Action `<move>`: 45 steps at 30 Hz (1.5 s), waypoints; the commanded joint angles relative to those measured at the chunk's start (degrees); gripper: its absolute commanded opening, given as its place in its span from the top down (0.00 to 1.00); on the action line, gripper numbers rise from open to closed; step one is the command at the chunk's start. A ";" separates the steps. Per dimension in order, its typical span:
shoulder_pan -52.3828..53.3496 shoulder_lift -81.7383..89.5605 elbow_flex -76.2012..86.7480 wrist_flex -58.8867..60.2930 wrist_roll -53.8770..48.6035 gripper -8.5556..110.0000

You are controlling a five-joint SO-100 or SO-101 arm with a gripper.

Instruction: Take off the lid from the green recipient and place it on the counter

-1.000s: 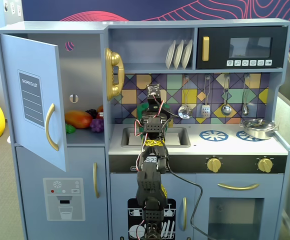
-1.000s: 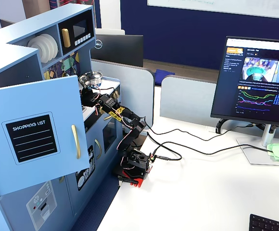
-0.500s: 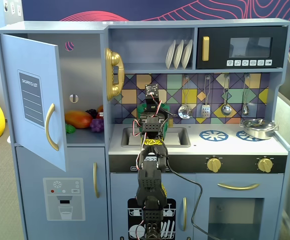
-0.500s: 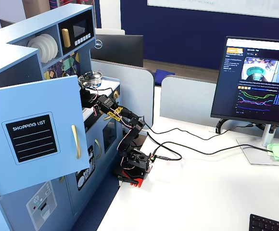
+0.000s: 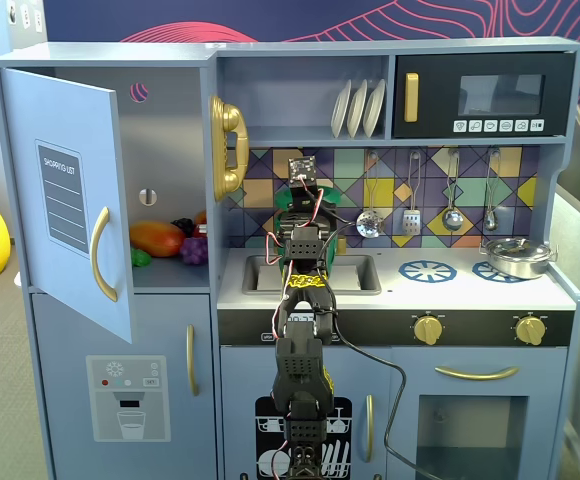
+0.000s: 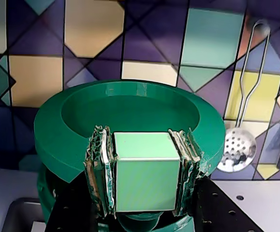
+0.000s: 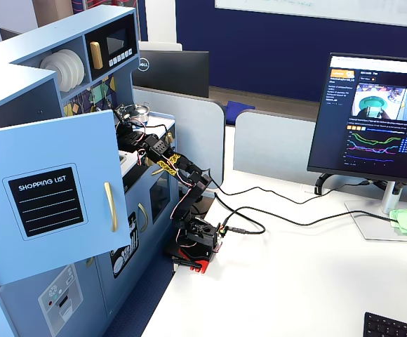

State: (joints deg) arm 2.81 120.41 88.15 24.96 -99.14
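Observation:
In the wrist view my gripper (image 6: 142,145) is shut on the light green square knob (image 6: 142,179) of the dark green round lid (image 6: 130,104). The lid is tilted and held a little above the green recipient (image 6: 50,193), whose rim shows below it at the lower left. The white counter (image 6: 256,203) lies to the right, and the sink (image 6: 19,215) at the lower left. In a fixed view the gripper (image 5: 300,195) is above the back of the sink (image 5: 355,272), with the green lid (image 5: 290,210) partly hidden by the arm. The recipient is hidden there.
Utensils hang on the tiled back wall, a slotted spoon (image 6: 239,150) closest to the lid's right. A silver pot (image 5: 515,257) sits on the right burner, and the left burner print (image 5: 427,270) is bare. The fridge door (image 5: 70,200) stands open at the left.

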 commanded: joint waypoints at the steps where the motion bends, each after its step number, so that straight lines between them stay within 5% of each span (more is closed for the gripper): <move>1: 4.39 3.08 -5.27 -0.18 0.09 0.93; 16: 29.09 6.24 3.16 -6.68 4.57 0.93; 31: 29.44 0.26 31.20 -34.45 2.02 0.93; 45: 29.97 -7.73 33.49 -38.67 0.00 0.93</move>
State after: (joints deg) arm 31.82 112.41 121.90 -11.07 -98.17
